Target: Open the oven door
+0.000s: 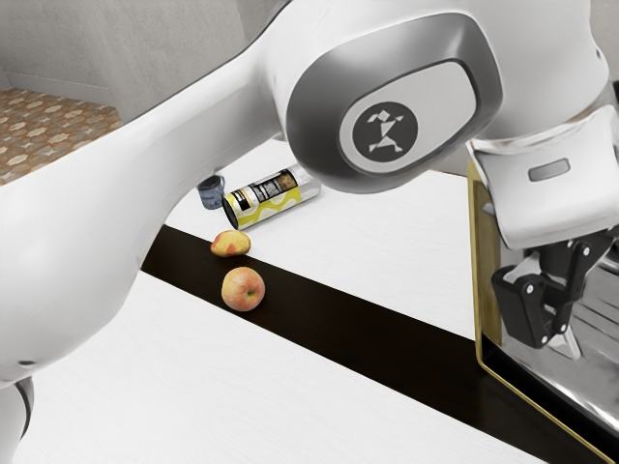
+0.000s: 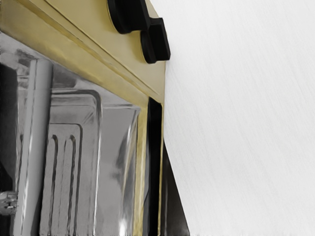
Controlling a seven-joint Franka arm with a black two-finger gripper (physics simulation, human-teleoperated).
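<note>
My black gripper (image 1: 549, 307) hangs at the exterior view's right, in front of the gold-framed oven (image 1: 487, 275), overlapping its metallic inside in that view. In the wrist view, the oven's gold front (image 2: 93, 51) runs along the upper left. Below it the ridged grey interior (image 2: 64, 162) is visible, and a long grey bar (image 2: 37, 132) like a handle crosses in front of it. A dark strip (image 2: 155, 167) lines the frame's edge. How far the door stands from the frame I cannot tell.
Two black knobs (image 2: 129, 17) (image 2: 156, 42) stick out from the oven's front. On the white table (image 1: 193, 367) with its dark stripe lie an apple (image 1: 243, 289), a yellow-red fruit (image 1: 230, 244) and a yellow-labelled can (image 1: 271, 195). A blue mug (image 1: 211, 192) stands beside the can.
</note>
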